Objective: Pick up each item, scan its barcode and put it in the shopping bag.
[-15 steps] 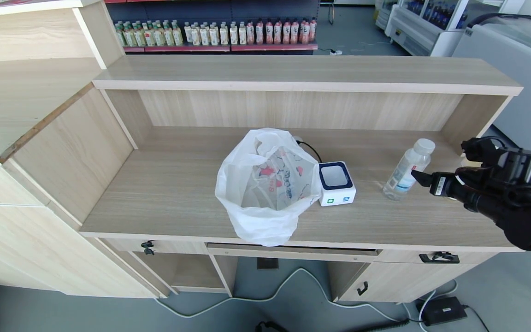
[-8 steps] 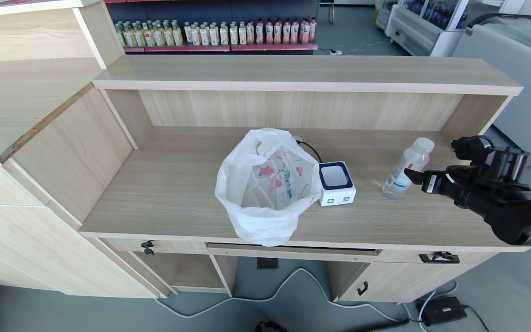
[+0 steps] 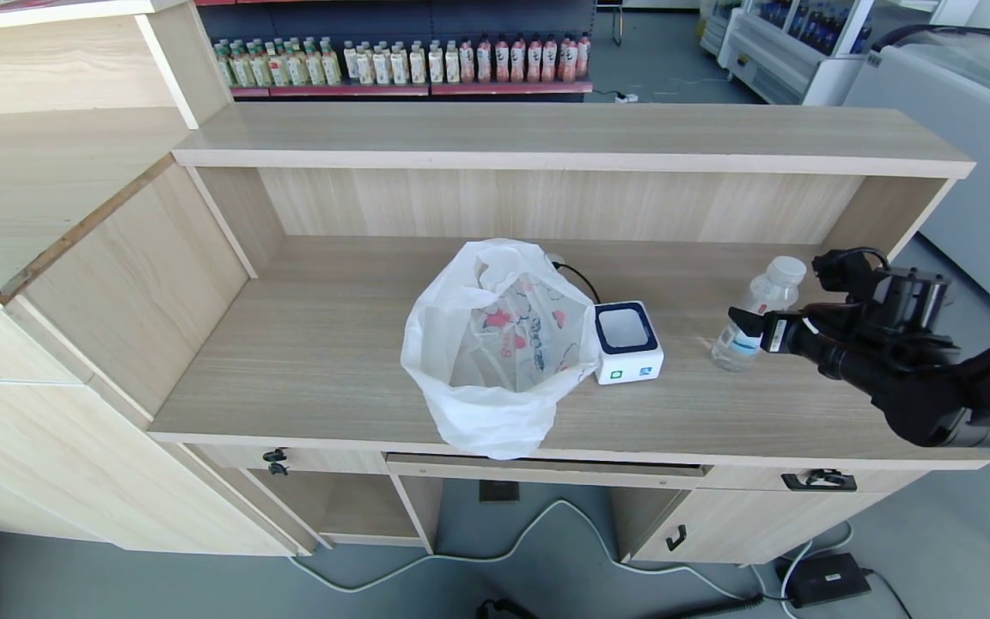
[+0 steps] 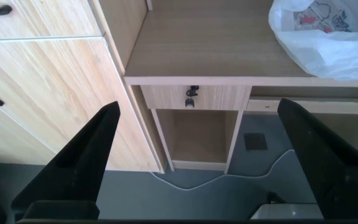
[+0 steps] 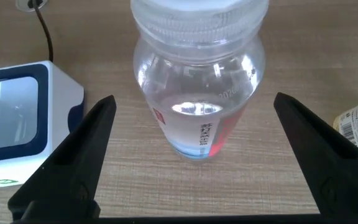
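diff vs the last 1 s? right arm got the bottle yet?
The right gripper moved left over the counter to the water bottle. Its open fingers now straddle the bottle but have not closed on it. Nothing was taken hold of or let go. The bottle is upright about where it was, and the shopping bag and scanner are unchanged.

The bench point(image 3: 332, 344) is pale wood-grain board, matt and smooth. The shopping bag point(image 3: 495, 421) is thin white plastic, crinkled, faintly glossy and half see-through. The bottle point(image 5: 197, 93) is clear, glossy plastic. The scanner point(image 3: 628, 365) is smooth white plastic around a shiny window. The fingers point(image 5: 73, 168) of the right end effector point(image 5: 194, 102) look matt black.
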Available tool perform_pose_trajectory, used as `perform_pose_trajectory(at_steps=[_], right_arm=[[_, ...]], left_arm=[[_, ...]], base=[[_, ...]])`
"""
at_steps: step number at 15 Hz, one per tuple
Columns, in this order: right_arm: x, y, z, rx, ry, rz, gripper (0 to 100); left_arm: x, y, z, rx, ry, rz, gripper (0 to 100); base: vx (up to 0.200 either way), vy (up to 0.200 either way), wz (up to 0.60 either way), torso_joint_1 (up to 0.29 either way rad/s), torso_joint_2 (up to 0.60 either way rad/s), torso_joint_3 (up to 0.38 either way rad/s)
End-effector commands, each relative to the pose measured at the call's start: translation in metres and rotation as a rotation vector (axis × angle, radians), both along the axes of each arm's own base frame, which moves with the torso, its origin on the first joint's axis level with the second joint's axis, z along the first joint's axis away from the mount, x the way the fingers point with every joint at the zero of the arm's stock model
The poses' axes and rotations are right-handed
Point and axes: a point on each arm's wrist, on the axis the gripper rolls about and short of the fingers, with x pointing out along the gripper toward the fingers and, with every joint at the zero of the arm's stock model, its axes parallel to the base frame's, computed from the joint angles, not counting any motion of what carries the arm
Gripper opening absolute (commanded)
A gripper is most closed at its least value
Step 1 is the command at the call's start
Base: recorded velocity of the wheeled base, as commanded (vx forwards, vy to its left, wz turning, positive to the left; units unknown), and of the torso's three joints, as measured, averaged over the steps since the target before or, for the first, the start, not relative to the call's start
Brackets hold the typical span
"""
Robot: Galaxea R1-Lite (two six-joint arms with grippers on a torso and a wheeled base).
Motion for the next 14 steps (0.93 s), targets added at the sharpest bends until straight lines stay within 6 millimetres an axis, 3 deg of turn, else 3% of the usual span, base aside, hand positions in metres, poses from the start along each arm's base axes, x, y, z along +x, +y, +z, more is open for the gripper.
perform_pose_trajectory(at_steps=[1, 6, 14], right_arm=[[0.006, 0.003, -0.007, -0.003, 0.008, 0.007, 100], [0.014, 0.015, -0.019, -0.003, -0.018, 0.03, 100], [0.029, 0.014, -0.02, -0.017, -0.042, 0.022, 100]], left_arm=[[0.0, 0.0, 0.0, 0.0, -0.002, 0.001, 100], [0.0, 0.0, 0.0, 0.0, -0.001, 0.001, 100], [0.0, 0.0, 0.0, 0.0, -0.001, 0.001, 100]], base=[[0.0, 0.0, 0.0, 0.0, 0.0, 0.0], [0.0, 0.0, 0.0, 0.0, 0.0, 0.0], [0.0, 0.0, 0.0, 0.0, 0.0, 0.0]])
